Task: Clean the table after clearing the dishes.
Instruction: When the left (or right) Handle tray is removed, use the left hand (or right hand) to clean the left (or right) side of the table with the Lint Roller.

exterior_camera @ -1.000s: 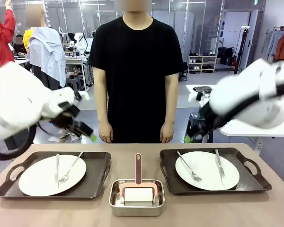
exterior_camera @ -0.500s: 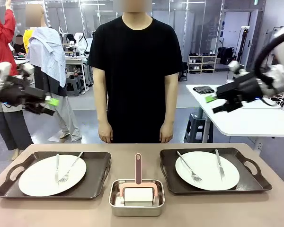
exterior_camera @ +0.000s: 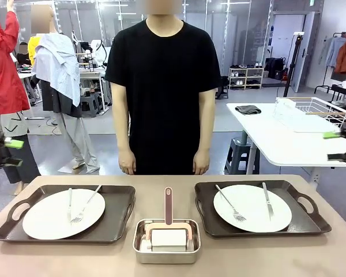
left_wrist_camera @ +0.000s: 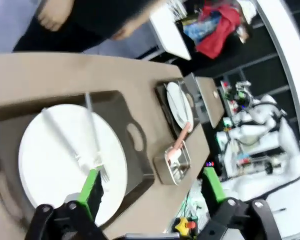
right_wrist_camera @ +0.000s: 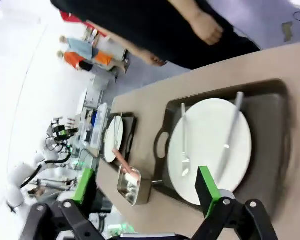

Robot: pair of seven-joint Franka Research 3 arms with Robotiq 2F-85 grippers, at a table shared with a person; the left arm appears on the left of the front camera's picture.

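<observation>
The table [exterior_camera: 259, 257] spans the near scene. Two dark trays sit on it, the left tray [exterior_camera: 120, 202] and the right tray [exterior_camera: 205, 208]. Each carries a white dish with cutlery lying on top: the left plate [exterior_camera: 46, 222] and the right plate [exterior_camera: 252, 210]. Between the trays, at the near edge, a steel pan [exterior_camera: 166, 254] holds a pink-handled tool [exterior_camera: 168, 205]. My left gripper [exterior_camera: 11, 153] and my right gripper [exterior_camera: 333, 146] hang at the far left and far right, above table level, fingers spread wide, holding nothing. Status: no dish is cleared and cleaning has not begun. Both steps are outstanding.
</observation>
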